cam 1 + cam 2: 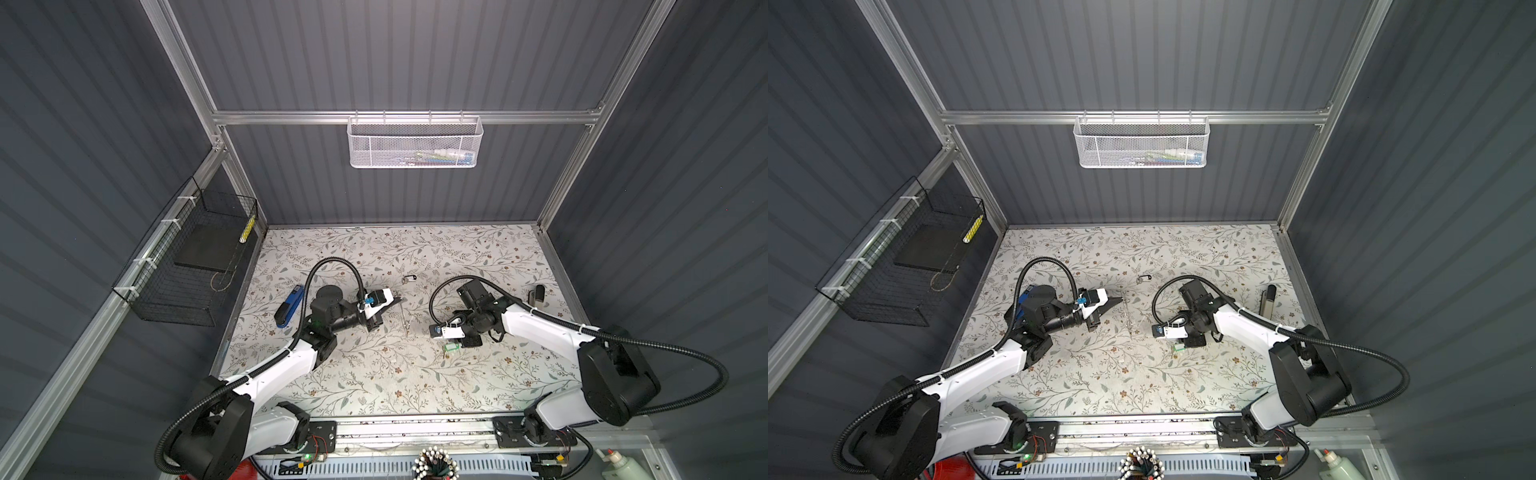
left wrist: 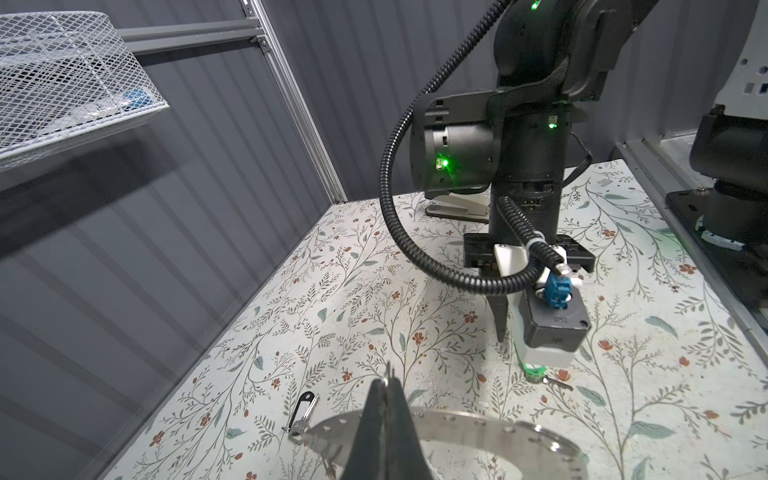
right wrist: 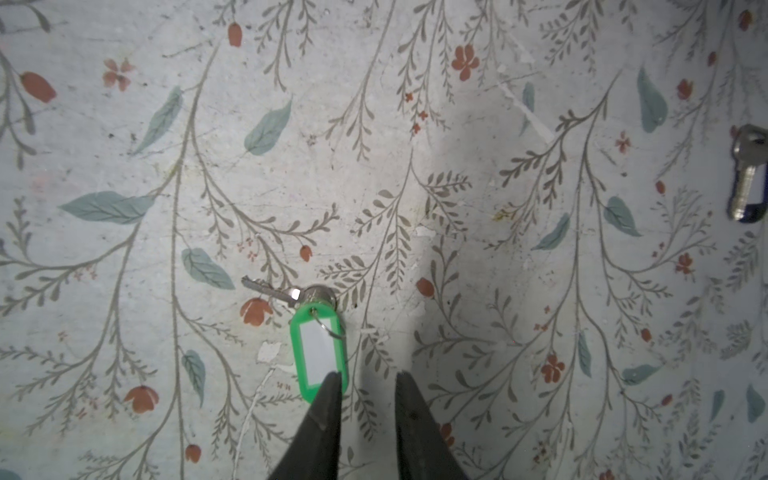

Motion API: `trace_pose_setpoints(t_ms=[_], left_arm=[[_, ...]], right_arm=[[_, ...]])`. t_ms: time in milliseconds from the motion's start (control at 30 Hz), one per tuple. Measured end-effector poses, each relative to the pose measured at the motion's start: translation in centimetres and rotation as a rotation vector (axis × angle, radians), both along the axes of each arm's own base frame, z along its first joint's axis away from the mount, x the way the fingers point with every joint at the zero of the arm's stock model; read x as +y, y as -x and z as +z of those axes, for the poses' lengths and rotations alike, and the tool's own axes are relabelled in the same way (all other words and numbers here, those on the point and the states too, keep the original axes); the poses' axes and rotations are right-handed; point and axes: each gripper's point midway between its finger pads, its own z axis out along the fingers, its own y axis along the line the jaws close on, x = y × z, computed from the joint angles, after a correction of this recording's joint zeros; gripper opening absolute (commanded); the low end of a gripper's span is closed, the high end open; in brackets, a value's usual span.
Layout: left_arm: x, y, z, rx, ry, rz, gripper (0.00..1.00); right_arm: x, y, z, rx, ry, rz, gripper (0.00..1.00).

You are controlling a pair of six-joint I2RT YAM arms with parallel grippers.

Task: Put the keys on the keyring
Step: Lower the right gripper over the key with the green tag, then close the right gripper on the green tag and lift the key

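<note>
My left gripper (image 2: 388,380) pinches the keyring (image 2: 478,419) rim, my right gripper (image 3: 368,379) spread at the green-tag key (image 3: 318,349): no key threaded yet.

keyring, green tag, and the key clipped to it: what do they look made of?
Keyring: looks like metal. It is a thin, silvery loop, blurred by its swing, with small shiny spots along it.
Green tag: probably moulded plastic. The green frame is glossy; the matte white insert may be paper.
Key: metal, bright and silvery, with a notched blade.
</note>
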Motion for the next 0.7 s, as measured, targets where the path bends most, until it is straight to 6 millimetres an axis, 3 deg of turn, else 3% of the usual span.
trace_pose_setpoints(t_ms=[267,700], left_arm=[[-0.1,-0.2,-0.7,0.017,-0.010,-0.002,0.00],[-0.2,0.1,-0.6,0.018,-0.008,-0.019,0.00]], right_arm=[[0.3,0.0,-1.4,0.047,0.026,0.054,0.26],[0.2,0.7,-2.0,0.077,0.039,0.104,0.22]])
